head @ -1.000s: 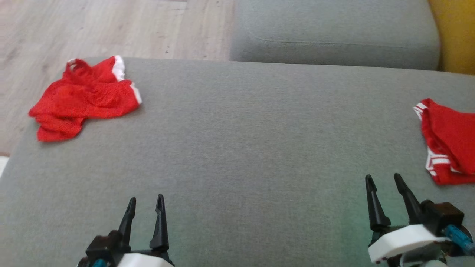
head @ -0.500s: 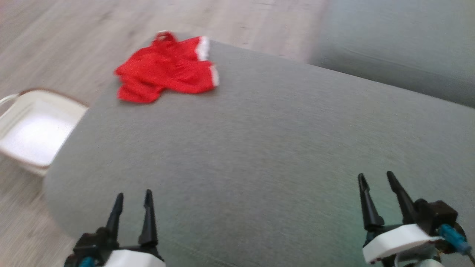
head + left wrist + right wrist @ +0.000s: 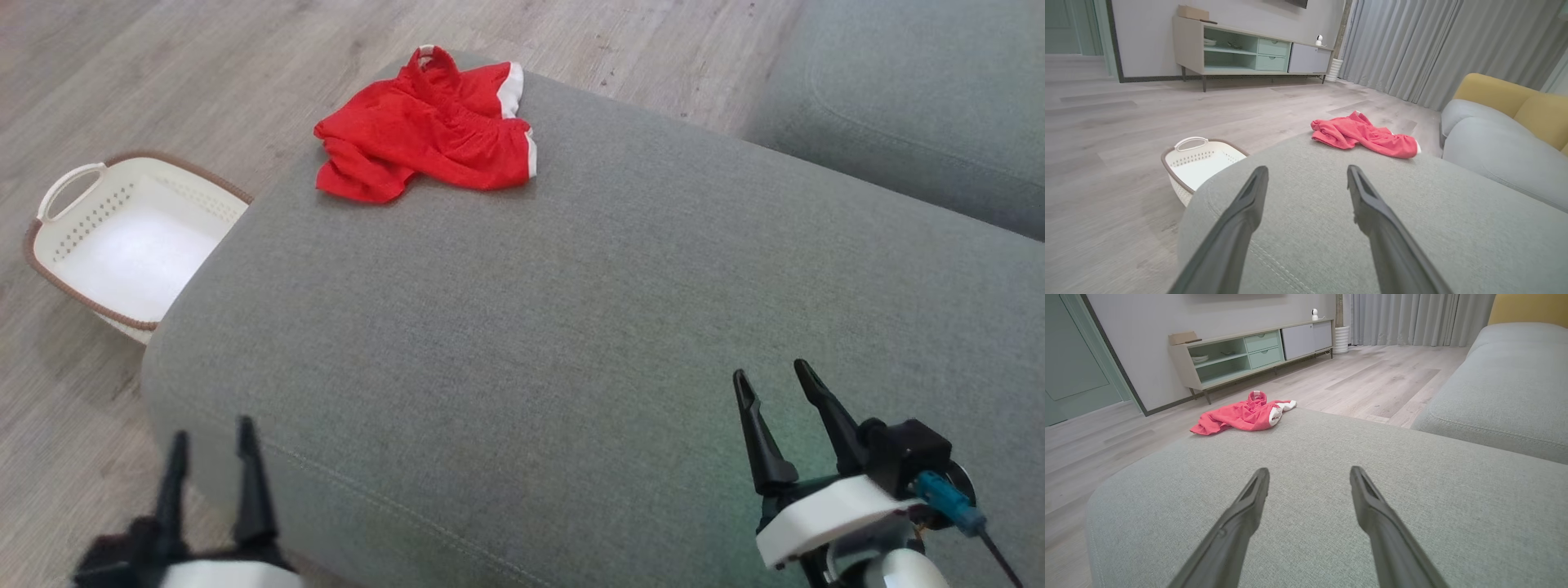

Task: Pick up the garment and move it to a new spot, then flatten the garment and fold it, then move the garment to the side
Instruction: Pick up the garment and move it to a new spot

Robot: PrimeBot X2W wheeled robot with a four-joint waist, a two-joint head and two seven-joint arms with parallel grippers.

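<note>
A crumpled red garment (image 3: 429,131) with white trim lies at the far corner of the grey sofa seat (image 3: 571,310), near its edge. It also appears as the red garment (image 3: 1363,134) ahead in the left wrist view and as the red garment (image 3: 1241,415) far ahead in the right wrist view. My left gripper (image 3: 208,445) stands open at the lower left, just past the seat's near left corner, nothing between its fingers. Over the seat's near side at the lower right, my right gripper (image 3: 771,385) is open and empty too. Both are far from the garment.
A white laundry basket (image 3: 73,229) with a brown rim stands on the wooden floor left of the seat. A second grey cushion (image 3: 922,106) lies at the upper right. A low cabinet (image 3: 1249,355) and curtains (image 3: 1433,45) stand across the room.
The head camera has swung left: the garment now sits nearer the middle top, the basket has come into view, and the red item at the right has left the picture. Both grippers stay open.
</note>
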